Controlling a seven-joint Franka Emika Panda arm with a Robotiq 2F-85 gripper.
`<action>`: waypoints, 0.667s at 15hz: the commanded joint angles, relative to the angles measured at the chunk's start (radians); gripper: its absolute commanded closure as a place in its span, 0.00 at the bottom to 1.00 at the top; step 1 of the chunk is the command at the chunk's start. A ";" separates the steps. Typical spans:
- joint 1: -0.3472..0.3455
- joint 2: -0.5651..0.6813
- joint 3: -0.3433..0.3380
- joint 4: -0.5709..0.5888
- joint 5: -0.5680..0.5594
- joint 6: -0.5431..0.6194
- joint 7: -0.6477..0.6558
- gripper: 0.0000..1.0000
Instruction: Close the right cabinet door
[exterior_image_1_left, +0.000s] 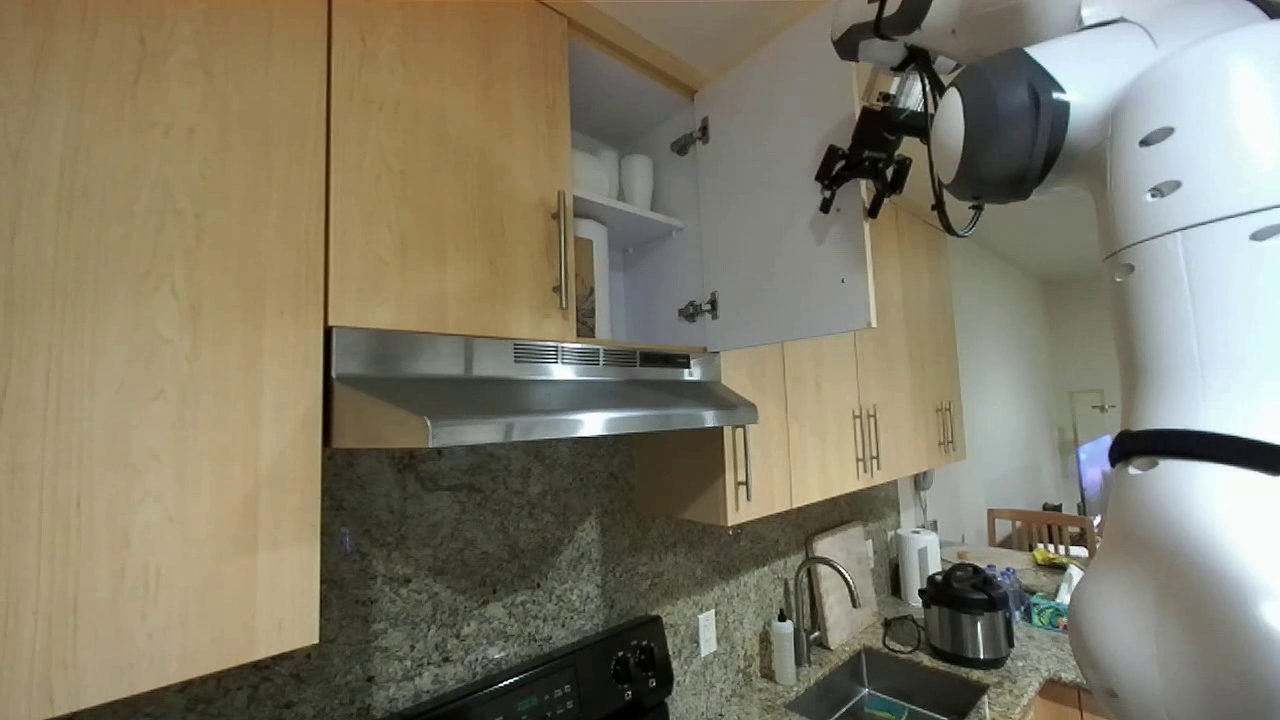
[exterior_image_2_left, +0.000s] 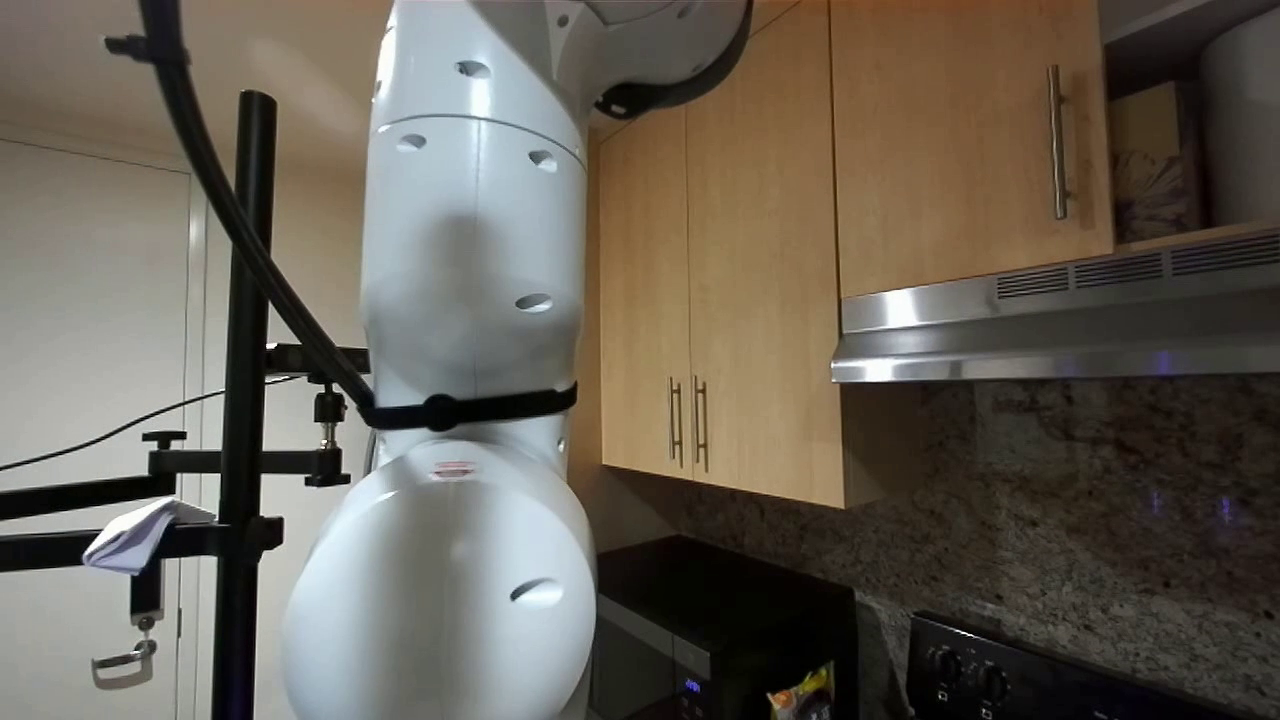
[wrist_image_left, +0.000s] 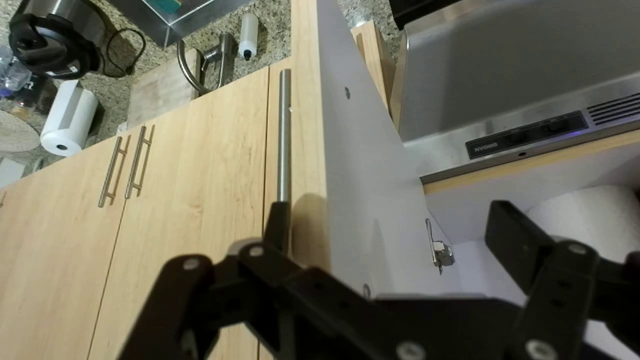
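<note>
Gripper (exterior_image_1_left: 850, 209) hangs, fingers (wrist_image_left: 520, 240) wide apart, beside the open right cabinet door (exterior_image_1_left: 775, 215)

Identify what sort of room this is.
A kitchen, probably a home one: there's a stainless-steel range hood, a black stove below it, and a metal sink.

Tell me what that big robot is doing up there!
A robot arm has its open gripper at the right cabinet door, which shows between its fingers in the wrist view. The door hangs wide open, up by the range hood, not shut yet. It will probably be pushed closed next.
</note>
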 joint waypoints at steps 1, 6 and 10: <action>-0.004 0.003 -0.002 0.006 0.034 -0.006 -0.008 0.00; -0.070 0.039 0.055 0.058 0.079 -0.010 0.016 0.00; -0.101 0.065 0.100 0.105 0.075 -0.052 0.003 0.00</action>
